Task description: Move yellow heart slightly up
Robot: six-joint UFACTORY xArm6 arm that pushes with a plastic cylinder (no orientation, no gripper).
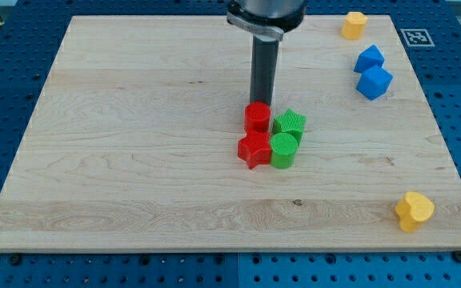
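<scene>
The yellow heart (414, 210) lies near the board's bottom right corner. My tip (261, 103) is far from it, near the board's middle, right behind the top edge of a red cylinder (257, 118). The dark rod comes straight down from the view's top. I cannot tell if the tip touches the red cylinder. The heart has no block next to it.
A red star (254, 150), a green star (290, 124) and a green cylinder (283, 150) cluster with the red cylinder. Two blue blocks (369, 58) (374, 82) sit at the upper right. Another yellow block (353, 25) lies at the top right. The board's right edge (454, 184) is close to the heart.
</scene>
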